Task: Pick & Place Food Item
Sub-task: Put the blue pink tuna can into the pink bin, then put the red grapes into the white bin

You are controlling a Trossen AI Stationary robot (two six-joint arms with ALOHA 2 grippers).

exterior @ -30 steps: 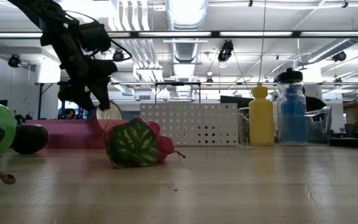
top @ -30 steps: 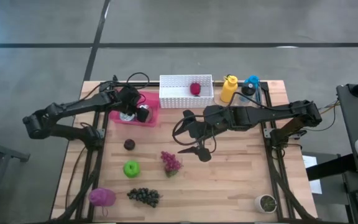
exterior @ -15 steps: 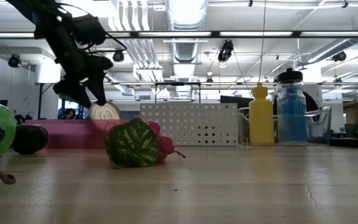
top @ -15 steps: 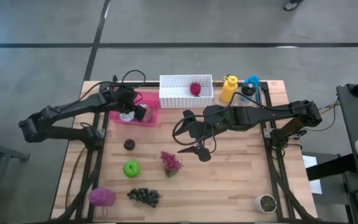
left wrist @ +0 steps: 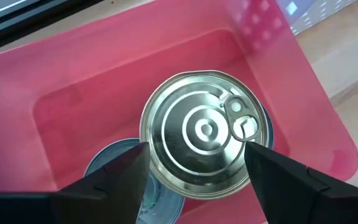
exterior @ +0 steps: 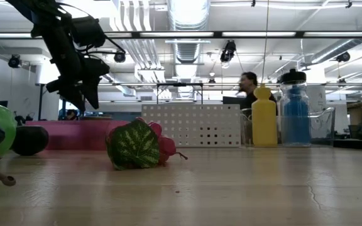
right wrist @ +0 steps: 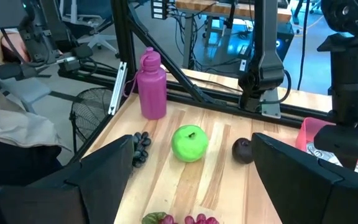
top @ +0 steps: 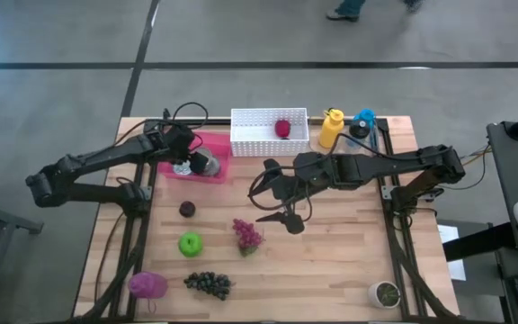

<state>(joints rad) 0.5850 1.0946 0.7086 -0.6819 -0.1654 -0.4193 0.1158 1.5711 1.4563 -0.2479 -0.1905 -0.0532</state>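
Shiny metal can (glossy plastic bin)

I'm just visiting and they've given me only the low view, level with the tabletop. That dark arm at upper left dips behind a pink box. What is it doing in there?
Observer: The left gripper is open just above a silver can inside the pink bin.
Operator: Is the box otherwise bare?
Observer: No, a second can lies under the first one.
Operator: I don't see another arm at all.
Observer: From above, the right gripper hovers over mid-table, open and holding nothing.
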